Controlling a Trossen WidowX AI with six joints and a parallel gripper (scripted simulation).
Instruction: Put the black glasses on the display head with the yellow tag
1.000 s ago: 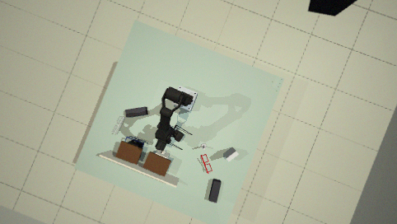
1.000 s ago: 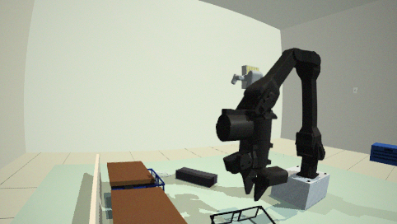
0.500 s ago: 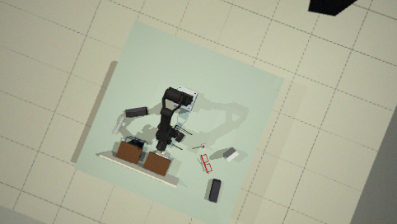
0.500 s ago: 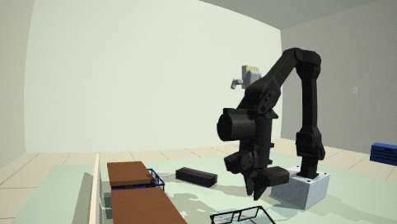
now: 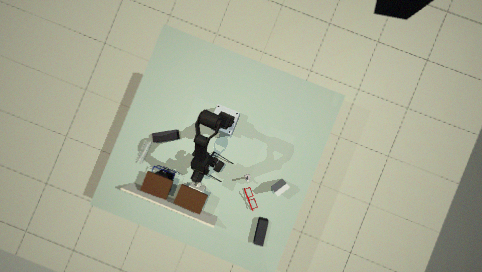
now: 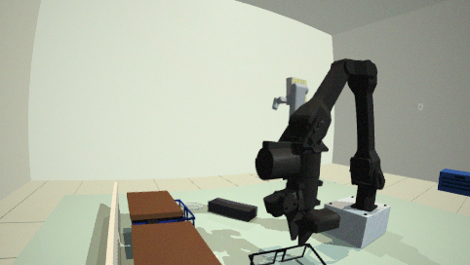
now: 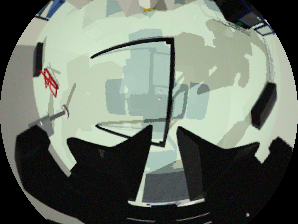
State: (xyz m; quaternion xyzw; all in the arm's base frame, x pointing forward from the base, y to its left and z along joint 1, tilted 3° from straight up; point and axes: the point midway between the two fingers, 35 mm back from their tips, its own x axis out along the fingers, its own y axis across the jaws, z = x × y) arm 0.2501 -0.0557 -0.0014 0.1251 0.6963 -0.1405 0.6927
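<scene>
Black gripper [image 7: 161,144] partly spread, pinching nothing, hovering over black glasses [image 7: 136,86]. Glasses lie on pale green mat [image 5: 280,115] at gripper's 12 o'clock in wrist view. Red glasses [image 5: 250,198] at 9 o'clock, well apart.

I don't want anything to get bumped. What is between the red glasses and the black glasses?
A small grey stick-like thing lies between the black glasses and the red glasses. The top view shows it.

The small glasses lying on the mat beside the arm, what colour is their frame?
Red, clearest in the top view.
</scene>
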